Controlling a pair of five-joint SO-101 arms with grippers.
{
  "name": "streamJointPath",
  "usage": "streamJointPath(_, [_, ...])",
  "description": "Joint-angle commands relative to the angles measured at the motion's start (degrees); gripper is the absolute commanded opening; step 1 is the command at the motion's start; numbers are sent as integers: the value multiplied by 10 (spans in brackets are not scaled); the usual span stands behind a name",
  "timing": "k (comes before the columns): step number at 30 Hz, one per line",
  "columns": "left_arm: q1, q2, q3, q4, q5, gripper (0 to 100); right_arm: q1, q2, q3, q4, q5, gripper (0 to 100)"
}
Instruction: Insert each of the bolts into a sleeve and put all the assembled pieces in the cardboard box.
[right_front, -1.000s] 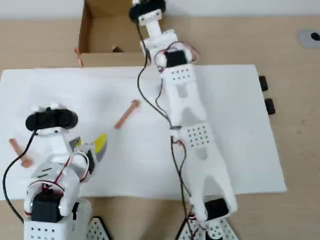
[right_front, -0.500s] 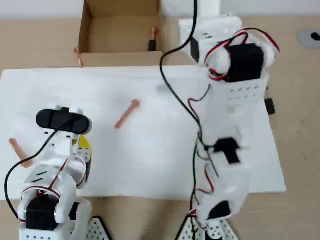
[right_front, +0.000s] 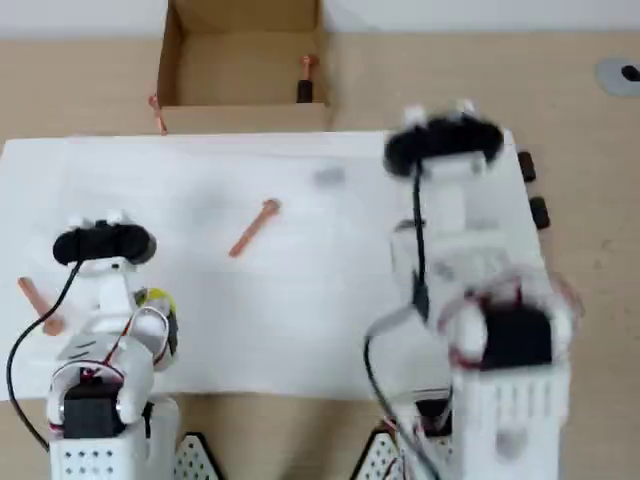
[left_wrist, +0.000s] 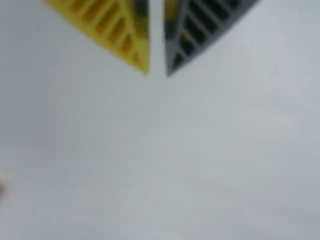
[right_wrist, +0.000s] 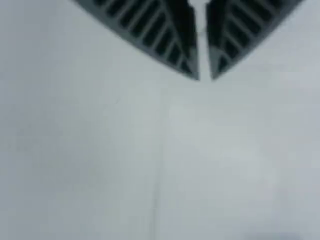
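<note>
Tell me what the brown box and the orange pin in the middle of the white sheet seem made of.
The cardboard box looks like plain brown matte cardboard, with thin folded walls. The bolt is dull orange-pink, probably plastic, though too small to be sure.

Bright, diffuse light.
The white sheet (right_front: 300, 320) was evenly lit without glare; shadows on it were faint and soft-edged.

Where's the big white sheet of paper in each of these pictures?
High view: the white sheet spreads in front of the cardboard box.
Left wrist view: the white sheet lies beneath the left gripper.
Right wrist view: the white sheet lies beneath the right gripper.
Shared landmark: the white sheet.
</note>
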Motion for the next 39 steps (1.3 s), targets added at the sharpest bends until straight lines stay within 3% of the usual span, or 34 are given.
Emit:
streamJointPath(1, [-18,-3,17,-24,4,26,41,-168,224,-112,33,9])
streamJointPath(9, [-18,-3,111,-59,6,26,52,-397,474,-222,28,9])
streamJointPath(15, [-11,-3,130,-55,6,26,58,-502,596,-229,28,9])
streamJointPath(39, [-11,-3,130,-55,5,26,59,-491,611,-181,29,9])
